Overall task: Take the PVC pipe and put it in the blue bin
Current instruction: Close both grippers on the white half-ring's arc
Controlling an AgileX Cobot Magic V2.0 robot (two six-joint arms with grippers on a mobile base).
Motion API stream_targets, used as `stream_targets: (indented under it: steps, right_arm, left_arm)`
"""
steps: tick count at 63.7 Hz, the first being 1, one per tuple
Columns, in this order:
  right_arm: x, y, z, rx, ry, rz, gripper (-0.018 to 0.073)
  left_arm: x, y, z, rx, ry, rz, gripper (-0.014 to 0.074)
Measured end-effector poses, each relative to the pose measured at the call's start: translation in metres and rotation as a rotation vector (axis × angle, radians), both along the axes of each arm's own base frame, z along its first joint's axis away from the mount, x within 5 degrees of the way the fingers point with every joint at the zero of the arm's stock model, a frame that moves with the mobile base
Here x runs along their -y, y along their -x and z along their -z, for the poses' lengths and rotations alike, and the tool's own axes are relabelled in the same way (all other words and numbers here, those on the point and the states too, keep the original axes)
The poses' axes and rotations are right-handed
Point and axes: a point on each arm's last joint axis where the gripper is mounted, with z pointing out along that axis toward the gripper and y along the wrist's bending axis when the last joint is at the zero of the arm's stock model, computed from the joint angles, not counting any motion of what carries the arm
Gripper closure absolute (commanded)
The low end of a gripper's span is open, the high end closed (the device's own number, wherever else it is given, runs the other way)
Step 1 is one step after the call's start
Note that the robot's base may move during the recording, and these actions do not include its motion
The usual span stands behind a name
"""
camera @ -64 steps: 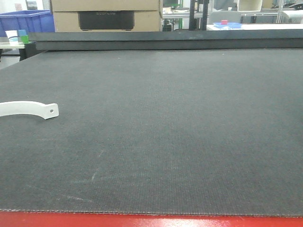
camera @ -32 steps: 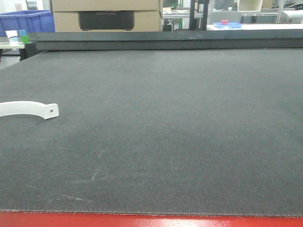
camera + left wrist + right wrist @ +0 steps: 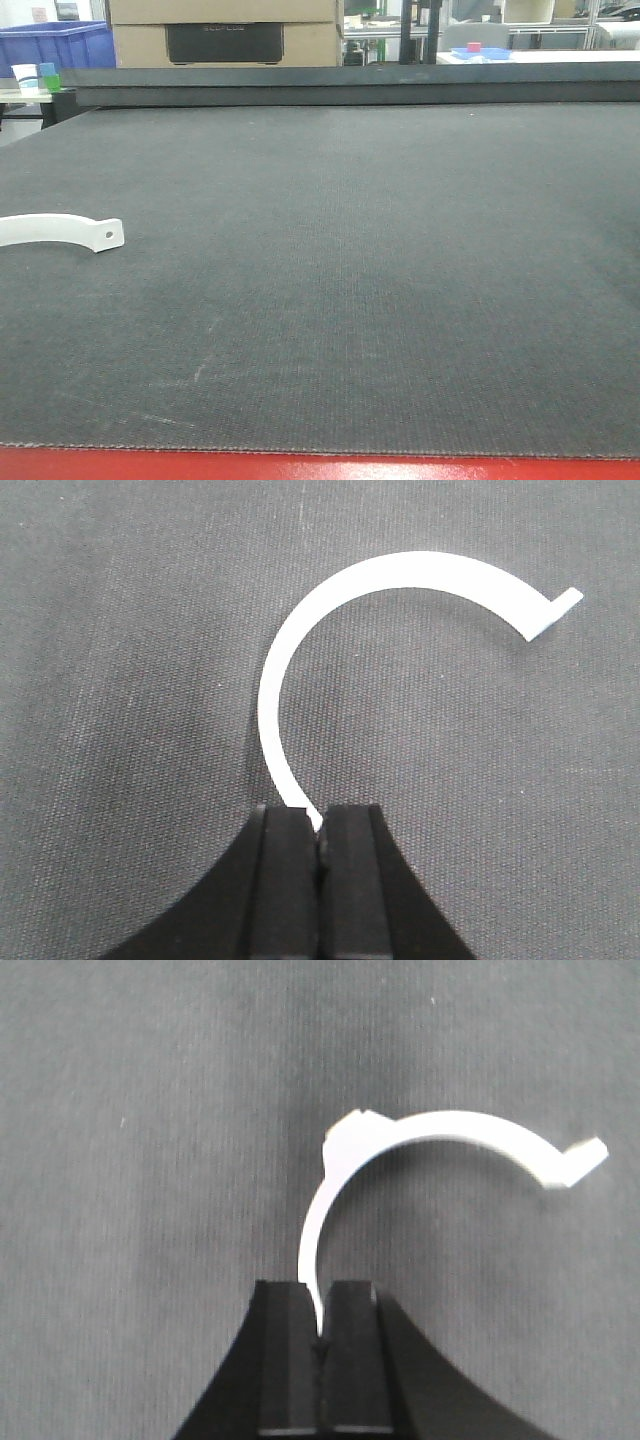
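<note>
While the left hand is pinched fully shut on the lower end of a PVC pipe, the white strip curls up and to the right over the dark worktop and ends in a short bent tab. The right hand is likewise clamped closed on one end of a second PVC pipe, which arches rightward over the same dark mat. In the front view, a white arched strip rests at the worktop's left edge, its holed tab pointing right. I cannot tell whether it is one of the held pieces. A blue bin stands beyond the worktop's far left corner.
</note>
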Motion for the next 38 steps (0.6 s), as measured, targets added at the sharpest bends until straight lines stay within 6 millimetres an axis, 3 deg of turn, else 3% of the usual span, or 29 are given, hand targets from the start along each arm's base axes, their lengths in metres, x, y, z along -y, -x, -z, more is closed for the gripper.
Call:
stream_targets:
  steps: [6, 10, 20, 38]
  right_arm:
    - [0.005, -0.015, 0.005, -0.061, -0.023, 0.022, 0.0434]
    - [0.008, -0.025, 0.013, -0.112, -0.038, 0.028, 0.0369]
    - [0.013, -0.041, 0.032, -0.186, -0.061, 0.033, 0.0368]
    - [0.016, -0.052, 0.061, -0.273, -0.087, 0.038, 0.0368]
  left_arm:
    - [0.001, 0.000, 0.000, 0.001, 0.012, -0.002, 0.0707]
    - [0.002, 0.000, 0.000, 0.002, 0.027, -0.005, 0.0707]
    - [0.003, 0.000, 0.000, 0.003, 0.046, -0.008, 0.0707]
    - [0.003, 0.000, 0.000, 0.004, 0.050, -0.009, 0.0707]
